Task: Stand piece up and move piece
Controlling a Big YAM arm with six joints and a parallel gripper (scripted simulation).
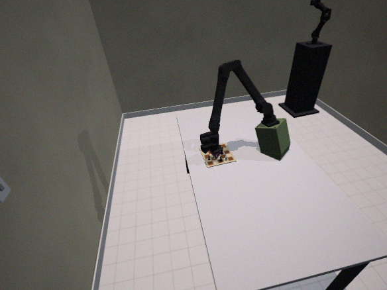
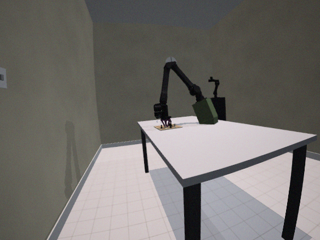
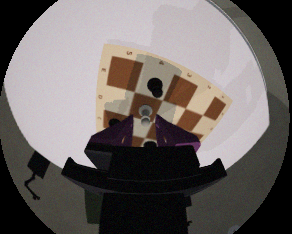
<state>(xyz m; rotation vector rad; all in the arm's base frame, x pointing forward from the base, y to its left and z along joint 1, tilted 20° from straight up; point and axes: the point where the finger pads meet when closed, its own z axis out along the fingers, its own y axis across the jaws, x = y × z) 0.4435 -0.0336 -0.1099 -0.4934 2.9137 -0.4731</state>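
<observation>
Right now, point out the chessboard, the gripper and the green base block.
chessboard [image 3: 187, 93], wrist view, a brown square.
gripper [image 3: 145, 135], wrist view, between its purple fingertips.
green base block [image 1: 272, 142], top view, front face.

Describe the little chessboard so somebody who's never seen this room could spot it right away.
On the white table, follow the black arm from its green base block down to the gripper; the board lies flat beneath it, near the table's edge. It is the only tan-and-brown checkered thing there, with small dark pieces standing on it.
</observation>
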